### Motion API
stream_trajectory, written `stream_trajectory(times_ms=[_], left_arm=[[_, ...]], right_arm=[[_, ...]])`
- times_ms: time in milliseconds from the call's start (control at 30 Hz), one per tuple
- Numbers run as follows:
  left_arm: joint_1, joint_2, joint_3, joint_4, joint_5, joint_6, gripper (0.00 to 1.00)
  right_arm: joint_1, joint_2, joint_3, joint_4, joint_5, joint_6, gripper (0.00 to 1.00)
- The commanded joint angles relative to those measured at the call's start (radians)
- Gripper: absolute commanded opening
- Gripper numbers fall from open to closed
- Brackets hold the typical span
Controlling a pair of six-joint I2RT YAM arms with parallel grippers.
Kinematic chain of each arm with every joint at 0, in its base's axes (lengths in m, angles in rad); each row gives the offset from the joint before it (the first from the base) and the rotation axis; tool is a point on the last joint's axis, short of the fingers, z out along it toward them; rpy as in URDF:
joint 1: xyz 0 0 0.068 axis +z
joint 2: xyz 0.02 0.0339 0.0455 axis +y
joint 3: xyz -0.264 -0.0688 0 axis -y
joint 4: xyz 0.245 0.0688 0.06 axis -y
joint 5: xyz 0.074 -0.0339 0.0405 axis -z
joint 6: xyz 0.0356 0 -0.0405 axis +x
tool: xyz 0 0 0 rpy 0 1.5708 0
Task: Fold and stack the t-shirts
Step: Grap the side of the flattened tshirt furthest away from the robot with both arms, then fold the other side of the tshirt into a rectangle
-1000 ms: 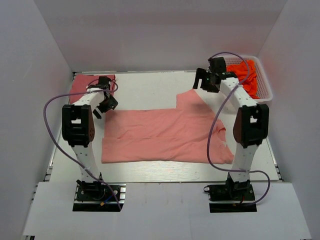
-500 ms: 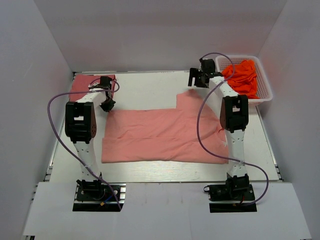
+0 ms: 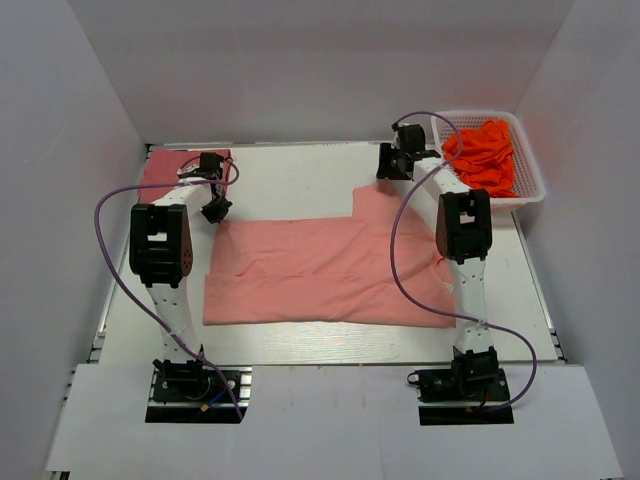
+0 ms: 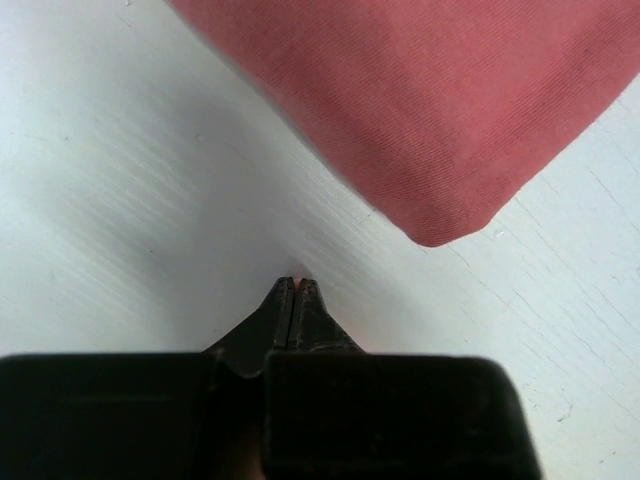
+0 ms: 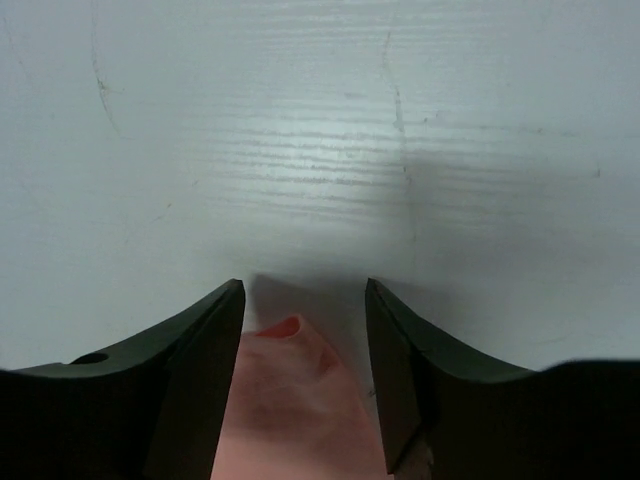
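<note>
A light salmon-pink t-shirt (image 3: 330, 270) lies spread flat across the middle of the table. My left gripper (image 3: 213, 211) is down at its far left corner. In the left wrist view the left gripper (image 4: 293, 283) is shut, with a sliver of pink cloth between its tips. A darker rose-red t-shirt (image 3: 172, 170) lies folded at the back left, and its corner (image 4: 430, 110) shows just beyond those tips. My right gripper (image 3: 391, 167) is at the pink shirt's far right corner. There the right gripper (image 5: 303, 285) stands open around a raised fold of pink cloth (image 5: 290, 385), without touching it.
A white basket (image 3: 530, 190) at the back right holds a heap of orange-red cloth (image 3: 485, 150). White walls close in the table on the left, back and right. Both arms stretch from their bases at the near edge, with purple cables looping beside them.
The left gripper has shut at the pink shirt's far left corner. The right arm has swung left and down to the far right corner, and its jaws have narrowed.
</note>
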Motion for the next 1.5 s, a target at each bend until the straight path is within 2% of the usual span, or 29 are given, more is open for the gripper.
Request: stream_trajectory(times_ms=[0, 133, 167, 233, 333, 400, 600, 633, 667, 700, 800, 967, 1000, 1167, 1333, 1467], left_arm=[[-0.003, -0.017, -0.032, -0.016, 0.060, 0.001, 0.00], [-0.003, -0.017, -0.032, -0.016, 0.060, 0.001, 0.00], [-0.003, -0.017, -0.020, -0.016, 0.060, 0.001, 0.00], [-0.003, -0.017, -0.007, -0.027, 0.060, 0.001, 0.00], [-0.003, -0.026, 0.016, -0.049, 0.042, 0.010, 0.00], [-0.003, -0.041, 0.016, -0.049, 0.042, 0.020, 0.00], [-0.023, -0.150, -0.061, -0.039, 0.012, 0.044, 0.00], [-0.023, -0.167, -0.073, -0.026, 0.003, 0.044, 0.00], [-0.023, -0.184, -0.104, -0.017, 0.017, 0.053, 0.00], [-0.023, -0.217, -0.121, -0.016, 0.017, 0.053, 0.00], [-0.023, -0.261, -0.176, -0.003, 0.026, 0.053, 0.00], [-0.023, -0.357, -0.253, -0.003, 0.035, 0.053, 0.00], [-0.023, -0.371, -0.263, -0.003, 0.035, 0.053, 0.00], [-0.023, -0.454, -0.341, -0.023, 0.025, 0.007, 0.00], [-0.023, -0.526, -0.418, -0.023, 0.006, -0.005, 0.00], [-0.023, -0.544, -0.429, -0.046, -0.004, -0.014, 0.00]], right_arm=[[0.030, -0.049, -0.061, -0.064, -0.018, -0.025, 0.56], [0.041, -0.065, -0.073, -0.082, 0.025, -0.031, 0.19], [0.044, -0.075, -0.073, -0.082, 0.025, -0.027, 0.01], [0.046, -0.109, -0.084, -0.071, 0.069, -0.013, 0.00], [0.044, -0.190, -0.135, -0.024, 0.048, -0.027, 0.00], [0.050, -0.238, -0.228, 0.024, 0.054, -0.041, 0.00], [0.055, -0.589, -0.526, 0.143, 0.098, -0.068, 0.00], [0.058, -0.624, -0.643, 0.162, 0.101, -0.070, 0.00], [0.058, -0.728, -0.679, 0.173, 0.118, -0.071, 0.00], [0.061, -0.761, -0.713, 0.180, 0.123, -0.067, 0.00], [0.061, -0.919, -0.892, 0.170, 0.159, -0.050, 0.00], [0.064, -1.152, -1.073, 0.113, 0.212, -0.024, 0.00], [0.066, -1.227, -1.089, 0.095, 0.221, -0.012, 0.00], [0.075, -1.372, -1.191, 0.018, 0.213, 0.011, 0.00], [0.089, -1.535, -1.276, -0.068, 0.080, 0.068, 0.00], [0.090, -1.629, -1.325, -0.151, 0.113, 0.105, 0.00]])
